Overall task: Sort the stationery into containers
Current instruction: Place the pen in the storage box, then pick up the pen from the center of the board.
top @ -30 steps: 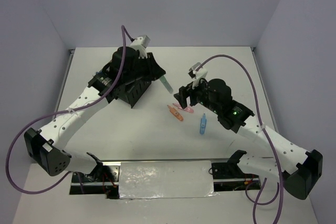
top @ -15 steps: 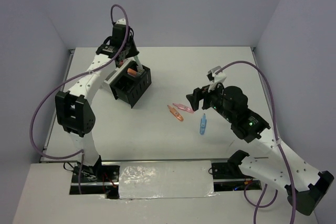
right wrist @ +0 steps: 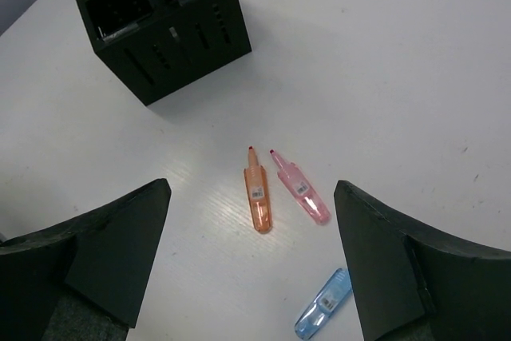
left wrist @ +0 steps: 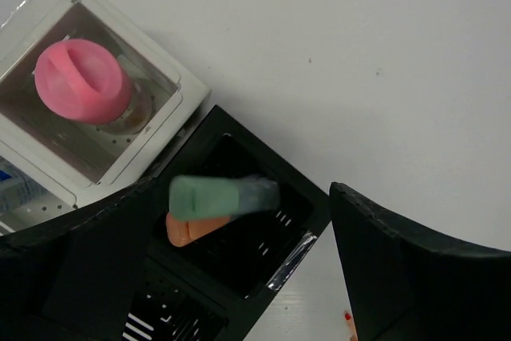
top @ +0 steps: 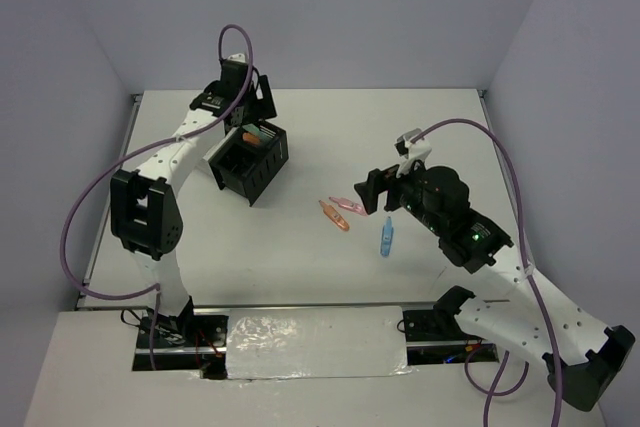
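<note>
- Three markers lie loose on the white table (top: 450,127). An orange marker (right wrist: 257,193) and a pink marker (right wrist: 302,189) sit just beside each other, tips close together. A blue marker (right wrist: 323,307) lies apart from them, nearer the arm bases.
- Judging by their look, they are light, stiff plastic with smooth, rounded barrels, so they are likely to roll or slip. The safest hold is across the middle of the barrel, at the label.
- The right gripper (top: 372,192) hangs above the orange and pink pair. Its fingers (right wrist: 104,253) are spread wide, holding nothing and touching nothing.
- The left gripper (top: 256,117) is over the cluster of bins at the far left. Its fingers (left wrist: 407,269) are also spread and empty.
- Below it, a green marker (left wrist: 215,196) is in a black bin (right wrist: 204,33), over a second orange marker (left wrist: 188,231). The green marker is blurred, so I cannot tell whether it has settled.
- A pink-capped bottle (left wrist: 82,81) stands in the white bin (left wrist: 188,89) alongside.
</note>
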